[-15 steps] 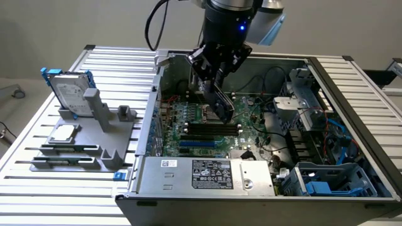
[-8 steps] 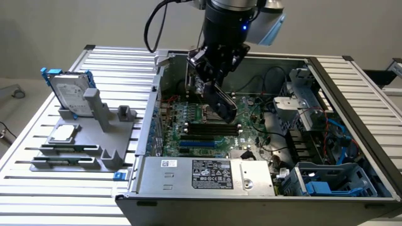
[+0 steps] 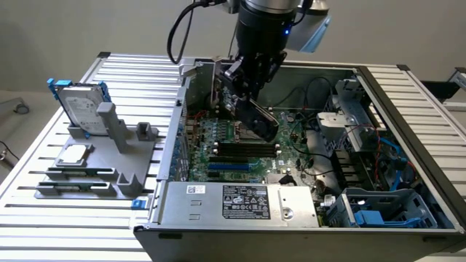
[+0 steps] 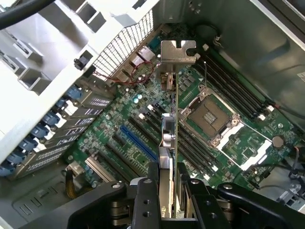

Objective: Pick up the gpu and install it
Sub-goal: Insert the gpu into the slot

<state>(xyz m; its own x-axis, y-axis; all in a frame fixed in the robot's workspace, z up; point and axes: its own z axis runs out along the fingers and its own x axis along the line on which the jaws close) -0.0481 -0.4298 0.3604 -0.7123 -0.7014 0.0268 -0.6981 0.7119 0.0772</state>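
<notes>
While the claw (image 4: pixel 167 180) clamps it, the gpu (image 4: pixel 170 119) hangs above the motherboard (image 4: pixel 116 112)

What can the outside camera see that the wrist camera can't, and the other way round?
Exterior view: the hard drive standing in a grey stand on the slatted table. Wrist view: the silver bracket at the card's end, seen edge-on, and a mesh grille. Both: the fingers shut on the gpu, held over the green motherboard.

One end of the gpu (image 4: pixel 167 138) hides inside the hand (image 4: pixel 170 193) — itself cut off at the wrist view's edge.
</notes>
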